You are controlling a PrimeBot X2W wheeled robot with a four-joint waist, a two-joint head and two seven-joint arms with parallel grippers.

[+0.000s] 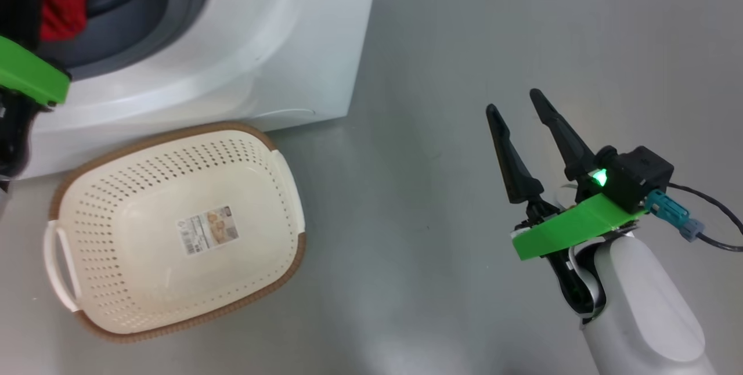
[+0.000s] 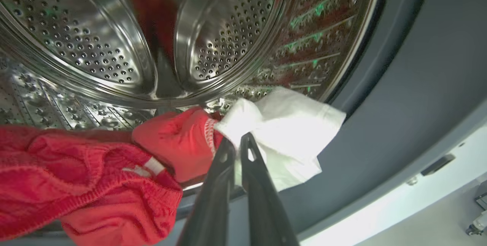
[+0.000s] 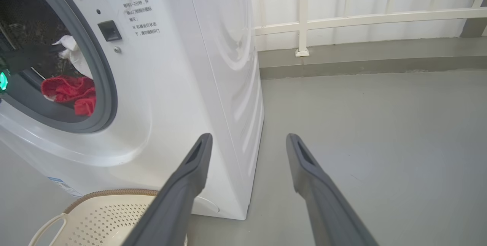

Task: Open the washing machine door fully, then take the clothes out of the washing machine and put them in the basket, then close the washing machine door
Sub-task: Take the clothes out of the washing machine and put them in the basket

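The white washing machine stands with its drum mouth uncovered; its door is out of view. Inside the steel drum, red clothes lie beside a white cloth. My left gripper reaches into the drum, its fingers pinched together on the white cloth's edge next to a red cuff. The red clothes and the white cloth also show through the grey rubber ring. The cream basket sits empty on the floor before the machine. My right gripper hangs open over bare floor to the right, holding nothing.
Grey floor spreads to the right of the machine. A white railing and a low kerb run along the wall behind. A black cable trails from my right wrist. The basket's near handle points to the left.
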